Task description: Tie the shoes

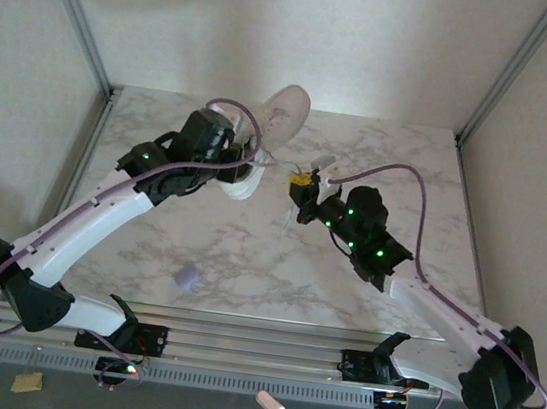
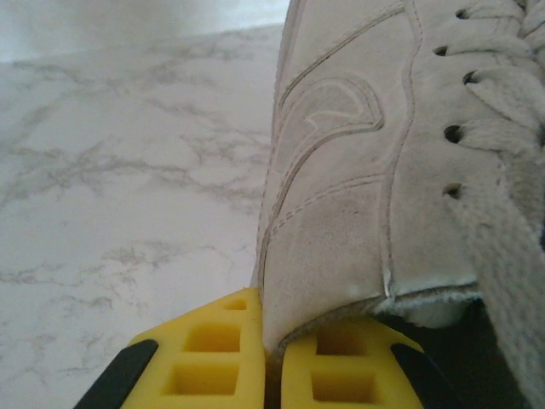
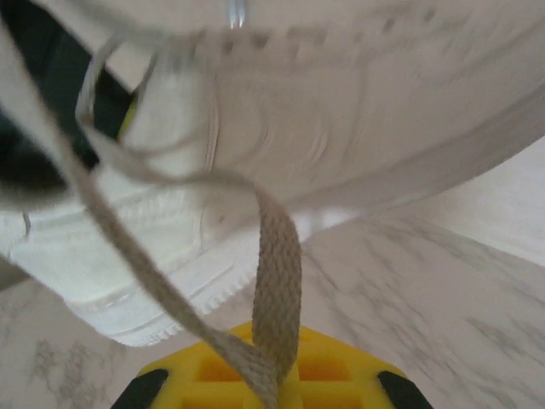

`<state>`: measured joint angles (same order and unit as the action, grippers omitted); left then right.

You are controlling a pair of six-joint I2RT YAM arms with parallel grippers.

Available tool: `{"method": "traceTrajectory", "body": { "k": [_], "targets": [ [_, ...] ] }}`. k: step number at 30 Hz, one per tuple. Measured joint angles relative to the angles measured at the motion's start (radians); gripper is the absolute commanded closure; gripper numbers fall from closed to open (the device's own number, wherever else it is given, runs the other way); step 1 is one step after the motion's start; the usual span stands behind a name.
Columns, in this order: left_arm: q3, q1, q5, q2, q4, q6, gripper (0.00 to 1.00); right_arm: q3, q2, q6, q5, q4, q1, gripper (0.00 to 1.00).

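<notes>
The white sneaker (image 1: 276, 124) is held up tilted above the back middle of the marble table, toe pointing away. My left gripper (image 1: 246, 158) is at its near end. In the left wrist view the yellow pads (image 2: 213, 358) of the left gripper (image 2: 272, 362) are shut on the edge of the shoe's (image 2: 358, 162) suede side, beside the eyelets. My right gripper (image 1: 302, 182) sits just right of the shoe. In the right wrist view the right gripper (image 3: 281, 388) is shut on a folded loop of white lace (image 3: 278, 256) that runs up to the shoe (image 3: 341, 94).
A small lavender blob (image 1: 184, 277) lies on the marble table (image 1: 247, 252) in front of the left arm. Metal frame posts stand at the back corners. The arm bases and a rail line the near edge.
</notes>
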<state>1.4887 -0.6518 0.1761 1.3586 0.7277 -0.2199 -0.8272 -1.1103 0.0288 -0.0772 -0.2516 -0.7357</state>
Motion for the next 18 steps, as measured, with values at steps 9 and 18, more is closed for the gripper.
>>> {"method": "traceTrajectory", "body": {
  "k": [9,18],
  "targets": [
    [-0.223,-0.087,0.103,0.015,-0.151,-0.150,1.00,-0.281,0.085,-0.037,0.119,0.645,0.000,1.00],
    [-0.332,-0.220,0.297,0.095,-0.283,-0.383,1.00,-0.436,0.032,-0.001,0.087,1.104,0.000,0.98]
  ]
}}
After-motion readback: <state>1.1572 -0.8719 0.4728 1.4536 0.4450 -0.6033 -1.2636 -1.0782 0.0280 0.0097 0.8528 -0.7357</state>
